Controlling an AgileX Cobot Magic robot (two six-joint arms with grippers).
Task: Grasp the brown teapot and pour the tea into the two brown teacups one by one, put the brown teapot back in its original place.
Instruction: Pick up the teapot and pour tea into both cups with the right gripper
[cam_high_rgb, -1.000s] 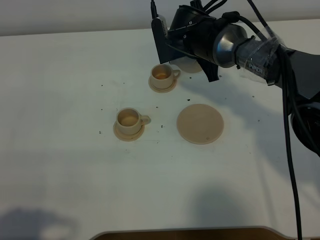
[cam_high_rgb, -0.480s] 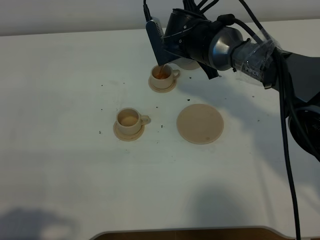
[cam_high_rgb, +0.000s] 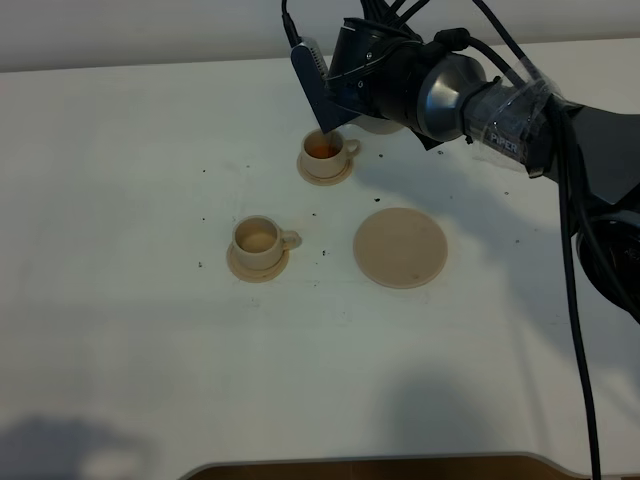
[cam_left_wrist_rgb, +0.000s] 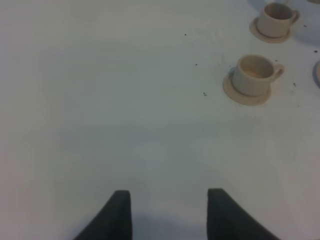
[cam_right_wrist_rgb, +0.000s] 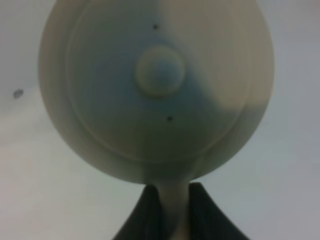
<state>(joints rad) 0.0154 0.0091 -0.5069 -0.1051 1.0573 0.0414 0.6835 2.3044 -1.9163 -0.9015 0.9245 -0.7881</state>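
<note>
Our right hand (cam_right_wrist_rgb: 172, 212) is pinched tight on the handle of the teapot (cam_right_wrist_rgb: 160, 90), held over the far cup (cam_high_rgb: 325, 150); we judge this the pour. The near cup (cam_high_rgb: 258, 238) seems empty, though we can't be sure. Next: level the pot gently, then pour into the near cup. Our left hand (cam_left_wrist_rgb: 167, 212) hangs wide open over the table (cam_left_wrist_rgb: 100, 100).

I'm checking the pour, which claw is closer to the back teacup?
Right. The right claw, gripping the teapot, hangs just above and beside the back teacup; the left claw is over the table, far from it.
</note>
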